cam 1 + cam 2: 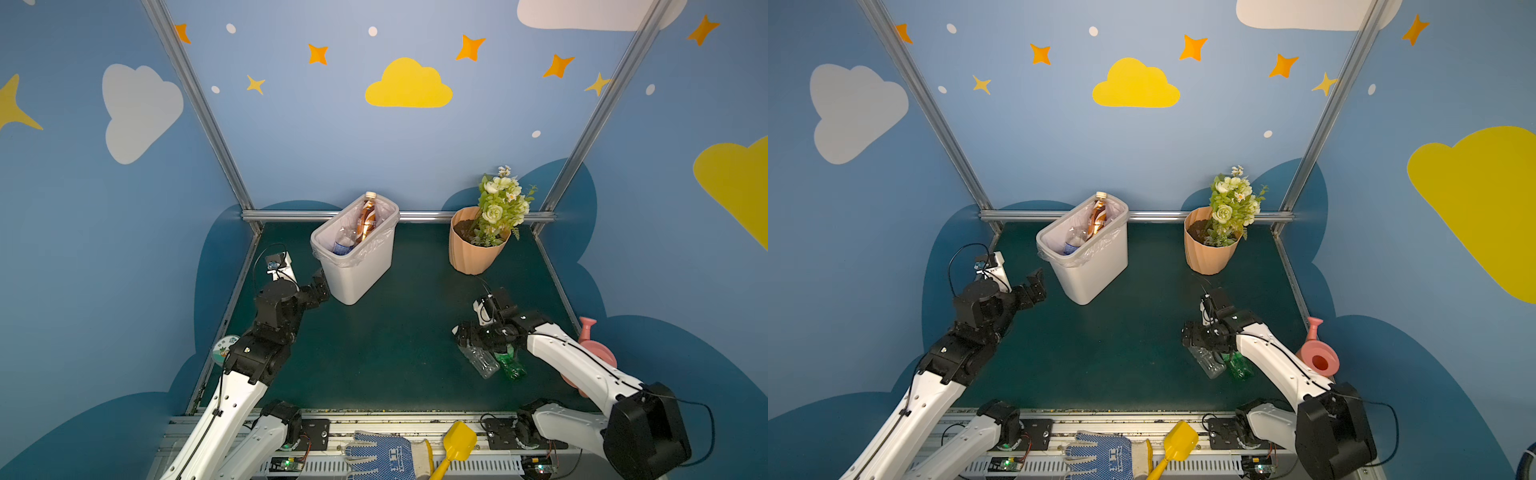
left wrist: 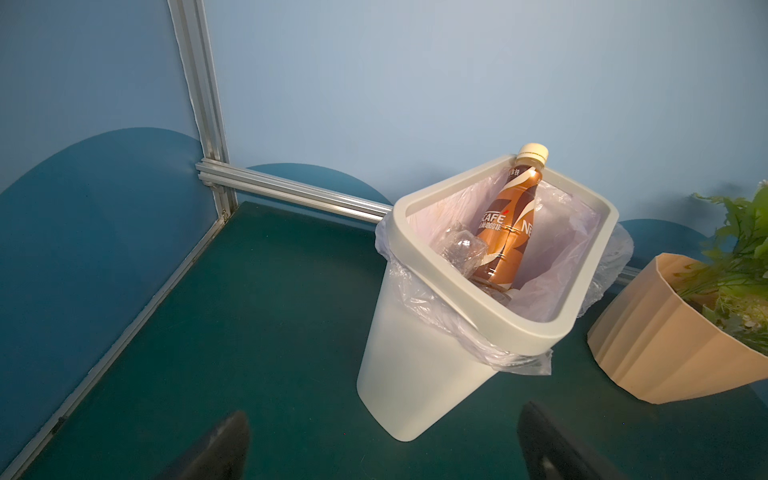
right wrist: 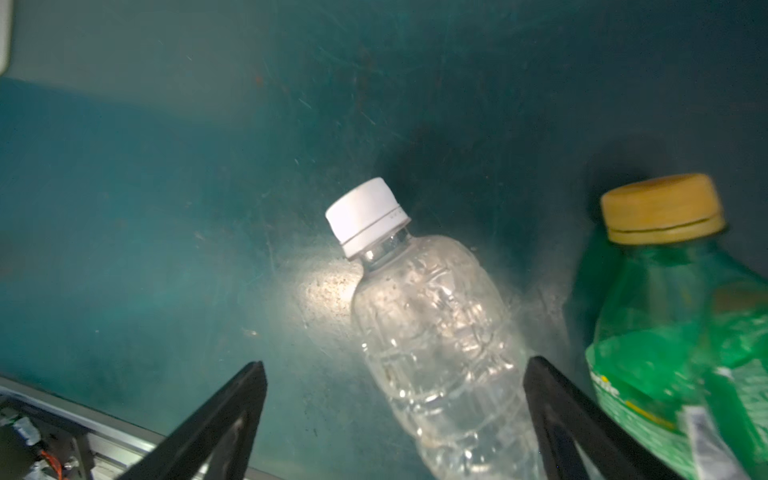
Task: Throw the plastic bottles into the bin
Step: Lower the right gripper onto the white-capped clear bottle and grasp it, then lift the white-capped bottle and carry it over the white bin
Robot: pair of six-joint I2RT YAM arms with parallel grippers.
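White bin [image 2: 415, 374], brown-labelled bottle [image 2: 505, 224], white-capped clear bottle [image 3: 436, 332] and yellow-capped green bottle [image 3: 665, 332].

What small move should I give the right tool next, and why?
Probably ease the right tool straight down over the clear bottle before closing. Its fingers stand open astride that bottle, which lies on its side on the mat. One finger points into the narrow gap beside the green bottle, so lowering should bracket the clear one alone.
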